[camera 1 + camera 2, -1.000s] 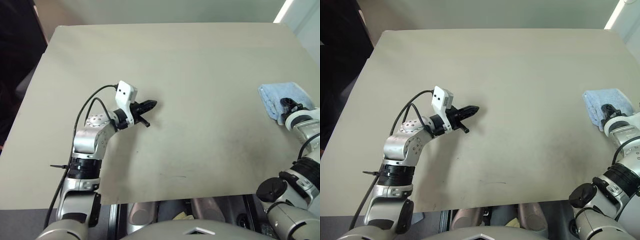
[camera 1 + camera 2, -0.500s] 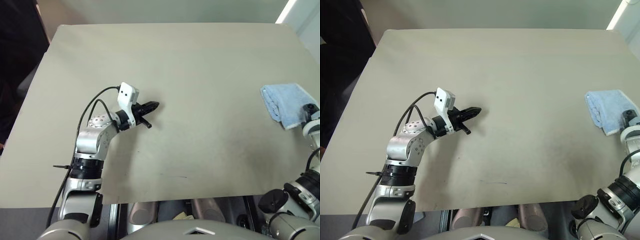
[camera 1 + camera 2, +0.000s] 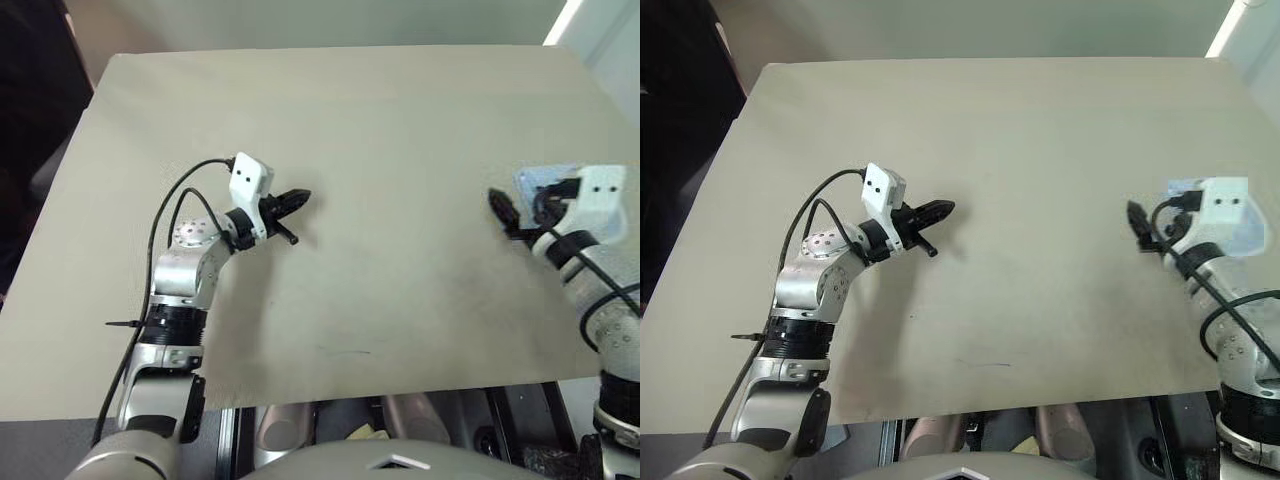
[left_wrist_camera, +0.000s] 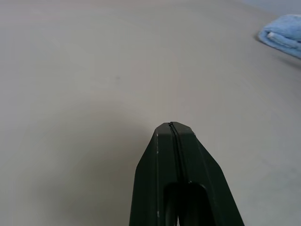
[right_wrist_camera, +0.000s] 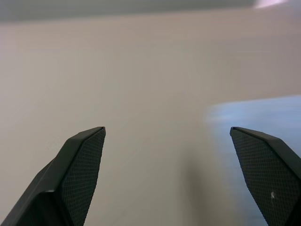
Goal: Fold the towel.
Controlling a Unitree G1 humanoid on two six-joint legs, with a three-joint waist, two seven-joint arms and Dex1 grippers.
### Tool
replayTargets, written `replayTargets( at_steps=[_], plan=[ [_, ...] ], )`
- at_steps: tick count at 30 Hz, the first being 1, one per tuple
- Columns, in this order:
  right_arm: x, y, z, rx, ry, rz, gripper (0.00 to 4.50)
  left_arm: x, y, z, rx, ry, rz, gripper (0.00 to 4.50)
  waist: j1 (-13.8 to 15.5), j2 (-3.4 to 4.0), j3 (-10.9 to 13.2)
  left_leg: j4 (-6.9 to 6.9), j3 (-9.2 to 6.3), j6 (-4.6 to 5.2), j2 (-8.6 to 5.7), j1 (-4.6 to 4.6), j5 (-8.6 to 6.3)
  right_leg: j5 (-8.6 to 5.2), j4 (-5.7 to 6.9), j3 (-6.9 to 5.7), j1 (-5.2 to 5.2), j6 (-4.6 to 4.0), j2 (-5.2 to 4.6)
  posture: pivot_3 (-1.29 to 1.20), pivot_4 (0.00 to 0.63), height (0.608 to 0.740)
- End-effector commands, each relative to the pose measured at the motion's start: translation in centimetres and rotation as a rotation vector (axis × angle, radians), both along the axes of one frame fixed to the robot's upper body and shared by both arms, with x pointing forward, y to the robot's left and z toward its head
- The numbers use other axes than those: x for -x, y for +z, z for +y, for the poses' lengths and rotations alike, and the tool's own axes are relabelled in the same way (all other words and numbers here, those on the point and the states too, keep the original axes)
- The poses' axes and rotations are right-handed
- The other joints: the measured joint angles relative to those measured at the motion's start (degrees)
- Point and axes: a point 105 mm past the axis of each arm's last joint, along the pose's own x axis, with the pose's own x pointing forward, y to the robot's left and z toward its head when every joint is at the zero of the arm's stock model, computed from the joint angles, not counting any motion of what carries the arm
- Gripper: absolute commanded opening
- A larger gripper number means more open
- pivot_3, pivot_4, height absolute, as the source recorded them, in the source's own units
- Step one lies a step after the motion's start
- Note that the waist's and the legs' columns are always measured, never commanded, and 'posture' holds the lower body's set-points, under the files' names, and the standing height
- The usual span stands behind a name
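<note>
The light blue towel (image 4: pixel 284 35) lies folded in a small flat rectangle near the table's right edge. In the head views only its corner (image 3: pixel 535 181) shows, behind my right wrist. My right gripper (image 3: pixel 503 212) hangs just left of the towel and points toward the table's far edge, slightly left. Its jaws are open with nothing between them, and the towel (image 5: pixel 256 117) shows as a blur beside one finger (image 5: pixel 263 157). My left gripper (image 3: pixel 299 198) is shut and empty. It hovers over the left-middle of the table and points right, far from the towel.
The beige tabletop (image 3: pixel 400 120) stretches bare between the two grippers and beyond them. Its front edge (image 3: pixel 380 395) runs just before my arms. The towel lies close to the right edge. Dark floor shows past the left edge (image 3: pixel 45 180).
My right arm has drawn back off the towel, then swung up and to the left. It now covers most of the towel in the head views. The left gripper has stayed about where it was.
</note>
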Motion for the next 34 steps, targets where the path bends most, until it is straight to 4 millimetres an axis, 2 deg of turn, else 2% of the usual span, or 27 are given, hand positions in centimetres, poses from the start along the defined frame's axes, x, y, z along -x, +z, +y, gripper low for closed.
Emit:
replayTargets(
  at_steps=[1,5,19,20,21,22,23,25,28,29,30,34],
  plan=[
    [0.3,1.6,0.0,0.023,0.014,-0.064,4.48,0.0,0.7,0.3,0.002,0.001,-0.036,0.0,0.4,-0.01,0.0,0.02,-0.01,0.01,0.0,0.0,0.0,-0.01,-0.02,0.02,0.02,0.02,0.0,0.0,0.15,0.74],
    [0.3,1.6,0.0,0.024,0.016,-0.065,4.48,-0.1,0.6,0.3,0.002,0.001,-0.037,0.0,0.5,-0.01,0.0,0.14,0.01,0.15,-0.07,-0.04,-0.14,0.2,-0.05,0.05,0.07,-0.33,-0.08,0.0,0.15,0.74],
    [0.3,1.6,0.0,0.025,0.016,-0.067,4.48,-0.1,0.6,0.3,0.002,0.0,-0.037,0.0,0.5,-0.01,0.0,0.14,0.02,0.16,-0.06,-0.03,-0.18,0.13,-0.03,0.04,0.06,-0.3,-0.09,0.0,0.15,0.74],
    [0.3,0.9,3.0,-0.007,0.173,-0.042,4.48,0.5,0.7,1.1,0.005,0.012,-0.045,0.0,0.5,-0.01,0.0,0.14,0.02,0.16,-0.06,-0.03,-0.18,0.13,-0.03,0.04,0.06,-0.3,-0.09,0.0,0.15,0.74],
    [0.2,-0.3,7.5,-0.046,0.405,0.002,4.48,2.3,0.4,3.4,-0.019,0.047,-0.039,0.0,-0.1,-0.02,0.0,0.14,0.03,0.15,-0.06,-0.03,-0.18,0.13,-0.03,0.04,0.06,-0.29,-0.09,0.0,0.15,0.74],
    [0.6,-1.2,10.6,-0.07,0.572,0.034,4.48,3.7,0.2,4.9,-0.045,0.067,-0.034,0.0,-1.4,-0.26,-0.1,0.06,0.09,0.15,-0.05,0.03,-0.19,0.09,0.0,0.06,0.03,-0.26,-0.08,0.0,0.15,0.74],
    [1.1,-1.7,12.5,-0.084,0.675,0.055,4.48,4.7,0.1,5.7,-0.066,0.077,-0.028,0.0,-2.4,-0.37,-0.2,-0.07,0.28,-0.02,0.0,0.13,-0.21,-0.01,-0.04,0.21,-0.12,-0.02,0.05,0.0,0.15,0.74],
    [1.2,-2.1,13.0,-0.085,0.718,0.062,4.48,5.3,0.0,6.0,-0.076,0.083,-0.021,0.0,-2.5,-0.39,-0.2,-0.13,0.22,-0.38,0.16,0.19,-0.13,-0.13,-0.15,-0.26,-0.12,-0.07,0.19,0.0,0.15,0.74],
    [1.3,-2.1,13.1,-0.091,0.742,0.058,4.48,5.2,0.3,5.6,-0.076,0.076,-0.026,0.0,0.2,-0.25,-0.1,-0.08,-0.07,-0.37,0.27,0.04,0.06,-0.28,0.08,-0.27,-0.19,-0.27,0.17,0.0,0.15,0.74],
    [1.4,-2.0,13.2,-0.093,0.75,0.057,4.48,5.2,0.4,5.5,-0.076,0.073,-0.027,0.0,0.8,-0.26,-0.1,-0.06,-0.09,-0.36,0.27,0.05,0.06,-0.12,0.09,-0.27,-0.16,-0.62,0.15,0.0,0.15,0.74],
    [1.4,-2.0,13.2,-0.094,0.755,0.056,4.48,5.2,0.5,5.4,-0.076,0.072,-0.028,0.0,0.9,-0.27,-0.1,-0.02,-0.09,-0.32,0.27,0.07,0.03,-0.11,0.06,-0.25,-0.08,-1.15,0.15,0.0,0.15,0.74],
    [1.3,-2.0,13.3,-0.089,0.761,0.051,4.48,5.4,0.3,5.4,-0.088,0.06,-0.018,0.0,0.9,-0.33,-0.1,0.12,-0.01,-0.31,0.25,0.07,-0.24,-0.02,0.01,-0.23,-0.04,-1.42,0.11,0.0,0.15,0.74]
  ],
)
